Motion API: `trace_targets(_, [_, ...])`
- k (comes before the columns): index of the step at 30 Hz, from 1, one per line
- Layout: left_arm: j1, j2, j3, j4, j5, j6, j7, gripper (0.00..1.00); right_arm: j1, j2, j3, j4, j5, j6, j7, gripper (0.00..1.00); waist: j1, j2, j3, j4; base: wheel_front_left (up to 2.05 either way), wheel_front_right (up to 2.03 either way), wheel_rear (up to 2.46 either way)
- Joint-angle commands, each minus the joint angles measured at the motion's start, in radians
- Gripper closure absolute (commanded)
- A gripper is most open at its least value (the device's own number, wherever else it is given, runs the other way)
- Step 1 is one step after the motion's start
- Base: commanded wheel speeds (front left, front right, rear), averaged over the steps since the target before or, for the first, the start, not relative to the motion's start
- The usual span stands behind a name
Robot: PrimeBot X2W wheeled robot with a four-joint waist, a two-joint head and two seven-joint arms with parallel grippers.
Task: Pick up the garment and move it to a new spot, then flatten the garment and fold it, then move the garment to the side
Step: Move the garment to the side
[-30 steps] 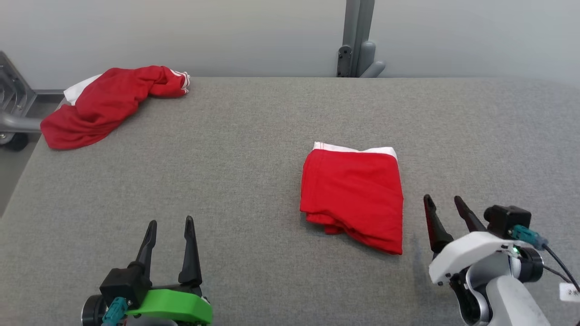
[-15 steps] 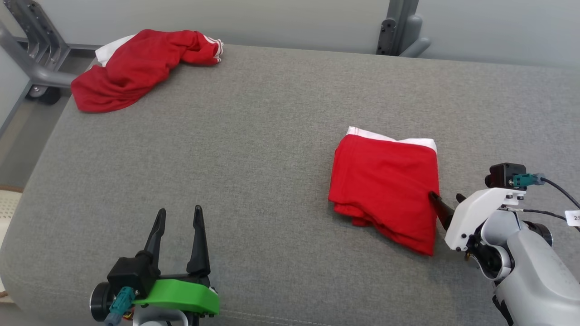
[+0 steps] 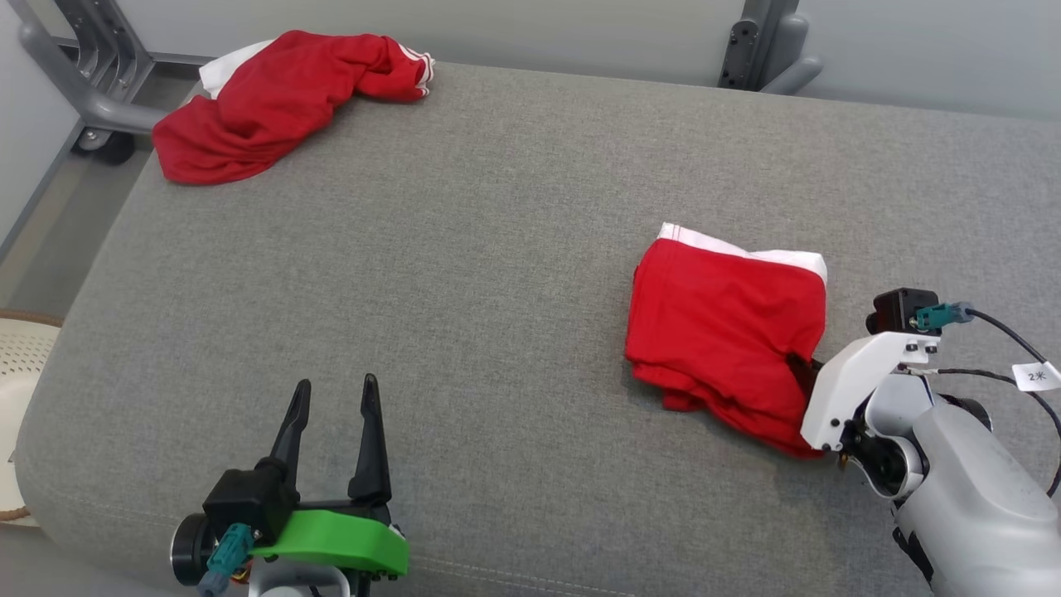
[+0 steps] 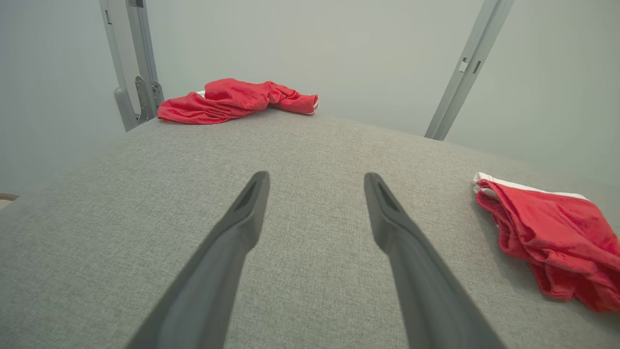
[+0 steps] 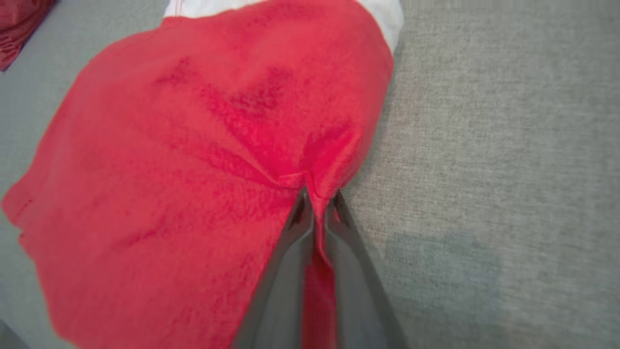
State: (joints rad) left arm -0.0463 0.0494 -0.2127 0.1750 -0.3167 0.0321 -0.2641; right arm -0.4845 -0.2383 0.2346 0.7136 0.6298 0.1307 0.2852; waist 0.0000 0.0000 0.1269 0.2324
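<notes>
The folded red garment (image 3: 721,323) with a white band along its far edge lies flat on the grey padded table (image 3: 431,249), right of centre. My right gripper (image 3: 802,365) is shut on the garment's right edge. In the right wrist view its fingertips (image 5: 318,196) pinch a ridge of the red cloth (image 5: 193,145). My left gripper (image 3: 336,385) hovers open near the table's front left with nothing between its fingers (image 4: 315,177). It is well apart from the garment (image 4: 547,232), which lies to its right.
A second red garment (image 3: 273,99) lies crumpled at the table's far left corner (image 4: 232,99). A grey metal frame (image 3: 91,91) stands beyond that corner and a grey post (image 3: 763,50) behind the far edge. A pale basket (image 3: 16,365) sits past the left edge.
The head camera has shifted. My right gripper has moved in to the garment's right edge and closed on the cloth. The left gripper stays open.
</notes>
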Motion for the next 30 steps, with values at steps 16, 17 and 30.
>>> trace_targets(16, [-0.071,0.002,-0.015,-0.047,0.068,-0.021,0.0,0.0,-0.17,-0.157,0.123,-0.014,0.002,0.0,-0.108,1.0,0.0,0.0,0.123,-0.201,0.0,0.0,0.0])
trace_targets(17, [-0.077,0.002,-0.019,-0.047,0.073,-0.021,0.0,0.0,-0.181,-0.166,0.126,-0.013,0.003,0.0,-0.111,1.0,0.0,0.0,0.133,-0.222,0.0,0.0,0.0])
trace_targets(30, [-0.166,0.044,-0.037,-0.034,0.147,-0.051,0.0,0.0,-0.296,-0.199,0.158,0.035,0.011,0.0,-0.173,1.0,0.0,0.0,0.263,-0.448,0.0,0.0,0.0])
